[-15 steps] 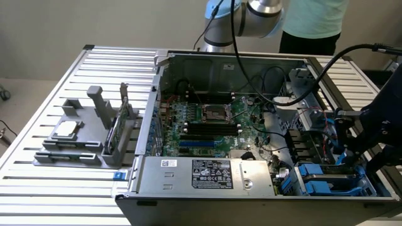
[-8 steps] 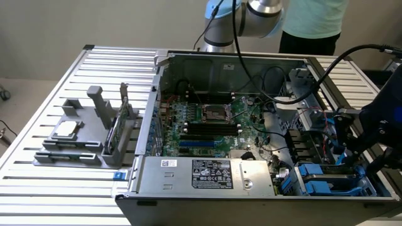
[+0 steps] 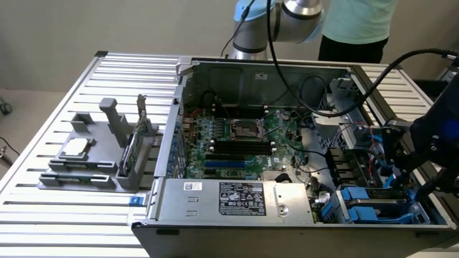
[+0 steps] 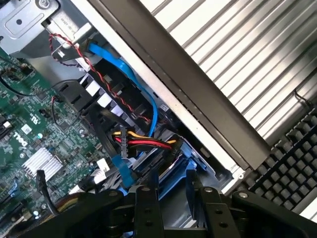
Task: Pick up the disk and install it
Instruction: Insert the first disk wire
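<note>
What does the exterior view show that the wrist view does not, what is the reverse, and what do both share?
Exterior view: the grey holder with the square chip and the upright green card, the power supply, a person in a green shirt.
Wrist view: a black keyboard outside the case, a red, yellow and black cable.
Both: the motherboard, the blue bracket in the drive bay, the hand above it.

A slatted metal counter (image 3: 64,226) is carrying an open computer case (image 3: 287,242) and, just beside it at the exterior view's left, a grey rack (image 3: 79,180). A black keyboard (image 4: 290,173) is lying near the case.
</note>
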Controlling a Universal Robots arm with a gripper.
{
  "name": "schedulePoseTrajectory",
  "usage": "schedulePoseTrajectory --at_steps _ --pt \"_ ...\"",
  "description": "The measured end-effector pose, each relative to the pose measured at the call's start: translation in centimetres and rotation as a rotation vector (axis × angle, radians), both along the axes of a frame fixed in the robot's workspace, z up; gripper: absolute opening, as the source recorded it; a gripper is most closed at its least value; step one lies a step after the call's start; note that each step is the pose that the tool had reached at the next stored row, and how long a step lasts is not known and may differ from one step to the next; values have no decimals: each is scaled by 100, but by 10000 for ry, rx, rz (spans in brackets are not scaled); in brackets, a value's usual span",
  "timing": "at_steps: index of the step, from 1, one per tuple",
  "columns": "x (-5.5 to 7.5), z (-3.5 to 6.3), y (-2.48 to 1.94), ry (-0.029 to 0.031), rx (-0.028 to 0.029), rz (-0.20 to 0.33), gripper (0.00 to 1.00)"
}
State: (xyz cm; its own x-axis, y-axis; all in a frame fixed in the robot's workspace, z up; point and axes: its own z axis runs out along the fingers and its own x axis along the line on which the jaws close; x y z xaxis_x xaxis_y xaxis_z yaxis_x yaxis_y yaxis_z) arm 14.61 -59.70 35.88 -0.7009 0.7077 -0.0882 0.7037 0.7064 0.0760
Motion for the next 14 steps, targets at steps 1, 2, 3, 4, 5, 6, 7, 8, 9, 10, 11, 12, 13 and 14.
schedulePoseTrajectory --at_steps 1,2,3,4,5,6,7,8,9,10,11,12,13,14 --pt "0 -1 0 0 13 -149 36" --pt "0 -1 0 0 24 -297 36" --pt "0 -2 0 0 37 -451 36" --pt "0 -2 -1 0 48 -599 36" --pt "-1 -3 -1 0 60 -749 36" --pt "0 -2 0 0 70 -901 36" --pt "0 -2 0 0 80 -1046 36" --pt "0 -3 0 0 92 -1208 36" --pt "0 -3 0 0 101 -1352 36" --pt "0 -4 0 -1 108 -1523 36" --pt "0 -4 0 -1 109 -1686 36" --pt "0 -5 0 -2 111 -1851 36" --pt "0 -6 0 -3 114 -2019 36" --pt "0 -7 0 -4 115 -2187 36"
